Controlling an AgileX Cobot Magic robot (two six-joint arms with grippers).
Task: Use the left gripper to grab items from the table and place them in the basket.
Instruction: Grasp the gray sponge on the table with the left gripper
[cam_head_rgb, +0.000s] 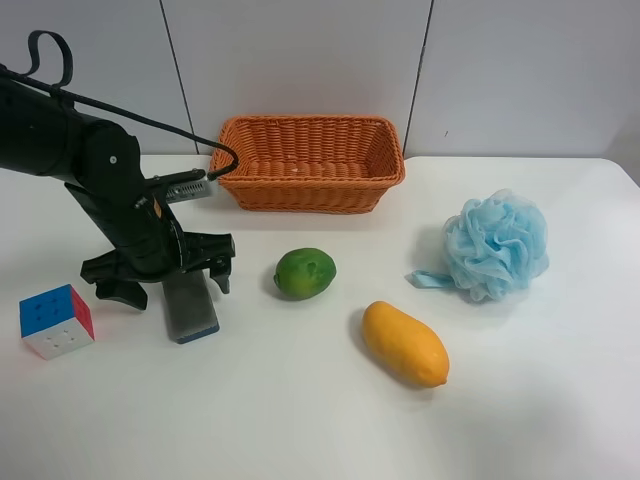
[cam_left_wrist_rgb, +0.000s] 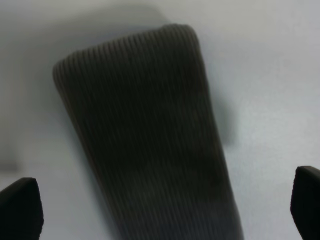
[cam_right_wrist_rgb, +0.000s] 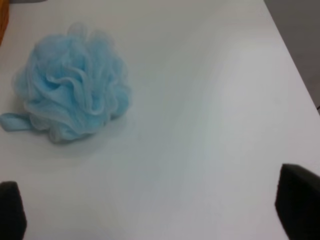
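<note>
My left gripper (cam_head_rgb: 170, 283) is open and hangs low over the far end of the grey eraser block with a blue base (cam_head_rgb: 190, 310), one finger on each side. In the left wrist view the eraser (cam_left_wrist_rgb: 145, 130) fills about half the gap between the spread fingertips of the gripper (cam_left_wrist_rgb: 164, 202), which do not touch it. The puzzle cube (cam_head_rgb: 56, 320), green fruit (cam_head_rgb: 304, 272), orange mango (cam_head_rgb: 404, 343) and blue bath puff (cam_head_rgb: 497, 245) lie on the white table (cam_head_rgb: 300, 420). The wicker basket (cam_head_rgb: 310, 190) stands at the back and looks empty. My right gripper (cam_right_wrist_rgb: 155, 207) is open, short of the puff (cam_right_wrist_rgb: 75, 95).
A grey panelled wall runs behind the table. The table's edge (cam_right_wrist_rgb: 295, 75) passes well away from the puff. The cube sits just beside the left arm, on the side away from the fruit.
</note>
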